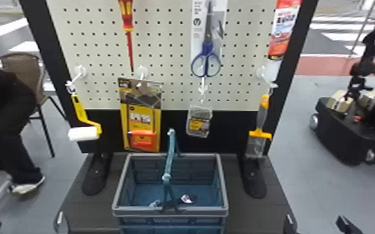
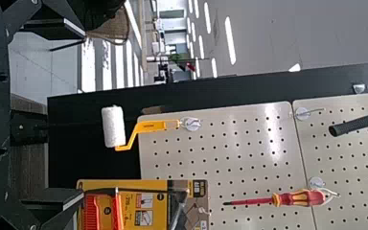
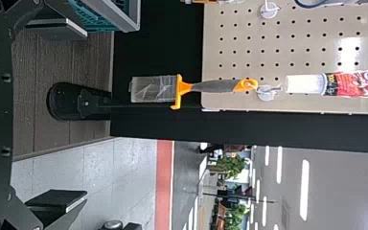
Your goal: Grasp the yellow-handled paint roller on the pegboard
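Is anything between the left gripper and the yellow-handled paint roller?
Nothing visible: the yellow-handled paint roller with white sleeve hangs at the left edge of the white perforated pegboard, ahead of the open left gripper.

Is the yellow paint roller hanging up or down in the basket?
Hanging up. The paint roller dangles by its yellow handle from a hook at the left edge of the pegboard.

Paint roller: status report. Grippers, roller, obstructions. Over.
Left gripper open, right gripper open. Paint roller hanging on hook at left edge of pegboard, ungrasped. Yellow package hangs beside it, apart.

dark table (image 1: 258,214) holds a blue basket (image 1: 119,199) and the standing pegboard (image 1: 165,46).
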